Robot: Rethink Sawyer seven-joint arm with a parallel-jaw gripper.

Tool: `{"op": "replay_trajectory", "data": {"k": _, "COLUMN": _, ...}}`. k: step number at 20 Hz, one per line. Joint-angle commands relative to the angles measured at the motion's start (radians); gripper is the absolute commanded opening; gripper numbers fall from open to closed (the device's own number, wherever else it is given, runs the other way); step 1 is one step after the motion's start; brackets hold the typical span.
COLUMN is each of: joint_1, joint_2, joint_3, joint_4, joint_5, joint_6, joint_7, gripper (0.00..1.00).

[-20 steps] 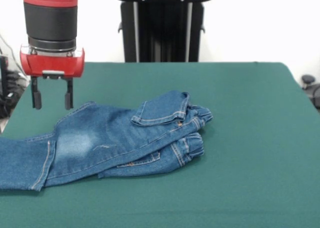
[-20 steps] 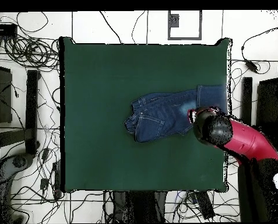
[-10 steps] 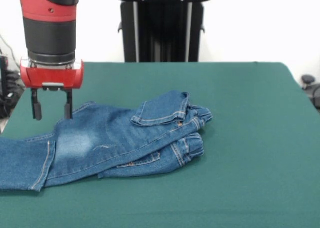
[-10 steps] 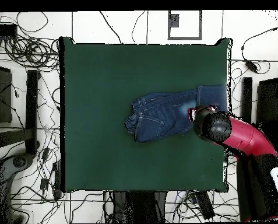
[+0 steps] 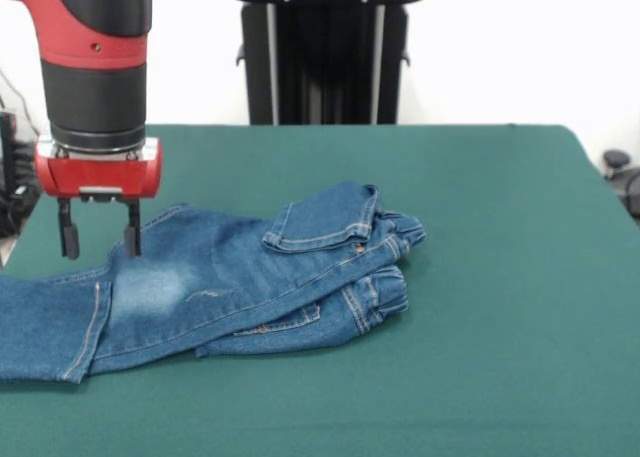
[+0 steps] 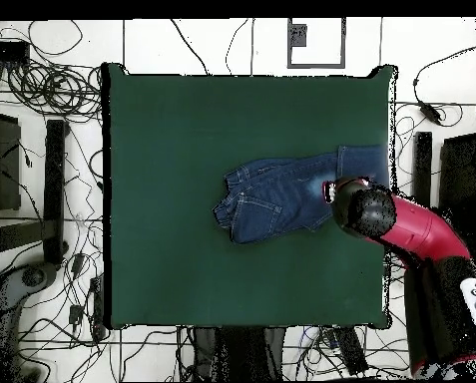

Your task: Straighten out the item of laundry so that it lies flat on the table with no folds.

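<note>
Dark green felt covers the wide rectangular bench (image 5: pixel 500 277), with tangled cables on the pale floor (image 6: pixel 42 329) around it. Small blue denim jeans (image 5: pixel 240 277) with faded pale patches and orange-tan stitching lie crumpled on the bench, the waistband end folded over on itself (a pocket flap turned up) and one hemmed leg reaching towards the bench's edge. At that leg the red and black arm's end effector (image 5: pixel 98 239) hangs, its two dark fingers (image 5: pixel 68 239) apart, tips still above the denim.
</note>
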Motion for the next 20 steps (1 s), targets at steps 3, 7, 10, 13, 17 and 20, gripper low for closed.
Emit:
{"op": "replay_trajectory", "data": {"k": 3, "joint_1": 0.03, "joint_2": 0.093, "joint_3": 0.053, "joint_4": -0.037, "joint_5": 0.032, "joint_6": 0.094, "joint_7": 0.126, "gripper": 1.0}}
{"op": "replay_trajectory", "data": {"k": 7, "joint_1": 0.028, "joint_2": 0.114, "joint_3": 0.058, "joint_4": -0.05, "joint_5": 0.031, "joint_6": 0.083, "joint_7": 0.124, "gripper": 1.0}}
{"op": "replay_trajectory", "data": {"k": 10, "joint_1": 0.026, "joint_2": 0.135, "joint_3": 0.061, "joint_4": -0.059, "joint_5": 0.028, "joint_6": 0.063, "joint_7": 0.126, "gripper": 1.0}}
{"op": "replay_trajectory", "data": {"k": 13, "joint_1": 0.018, "joint_2": 0.155, "joint_3": 0.068, "joint_4": -0.065, "joint_5": 0.023, "joint_6": 0.042, "joint_7": 0.122, "gripper": 1.0}}
{"op": "replay_trajectory", "data": {"k": 17, "joint_1": 0.012, "joint_2": 0.168, "joint_3": 0.073, "joint_4": -0.068, "joint_5": 0.018, "joint_6": 0.03, "joint_7": 0.119, "gripper": 1.0}}
{"op": "replay_trajectory", "data": {"k": 20, "joint_1": 0.009, "joint_2": 0.176, "joint_3": 0.078, "joint_4": -0.072, "joint_5": 0.017, "joint_6": 0.023, "joint_7": 0.117, "gripper": 1.0}}
